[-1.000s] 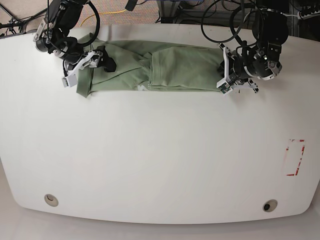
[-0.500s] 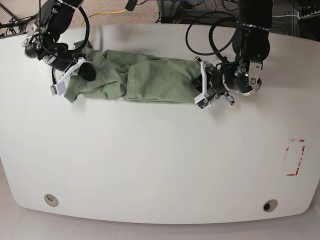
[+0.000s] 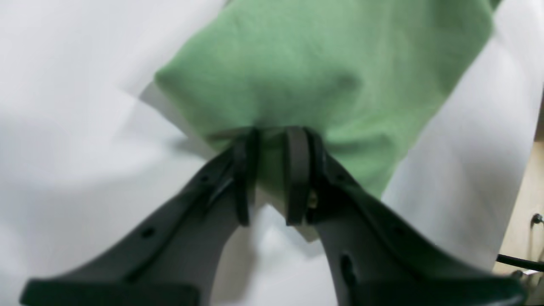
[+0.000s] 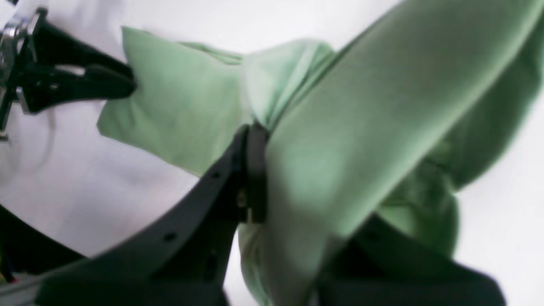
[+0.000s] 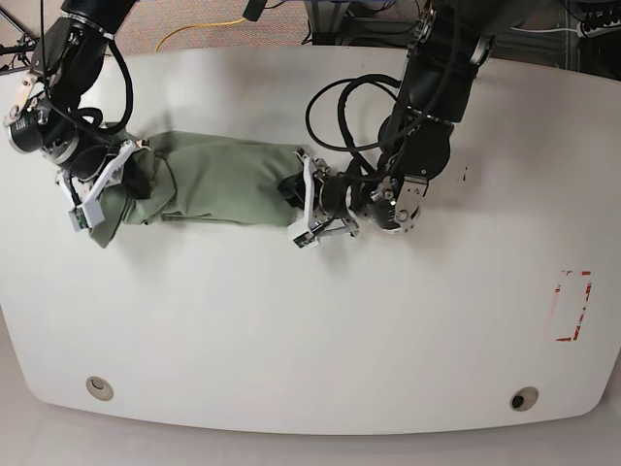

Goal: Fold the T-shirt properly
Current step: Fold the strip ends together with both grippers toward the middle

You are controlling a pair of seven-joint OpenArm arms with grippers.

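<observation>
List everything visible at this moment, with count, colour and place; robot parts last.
T-shirt: one, sage green, bunched lengthwise on the far left part of the table, gripped at both ends.
Table: one, white, fills the base view.
Marked rectangle: one, red outline, near the table's right edge.
Round holes: two, near the front corners.
Yellow cable: one, on the floor beyond the table.
Right tool: one, black, shut on the T-shirt's end at base-view left.
Left tool: one, black, pinching the T-shirt's other end.
</observation>
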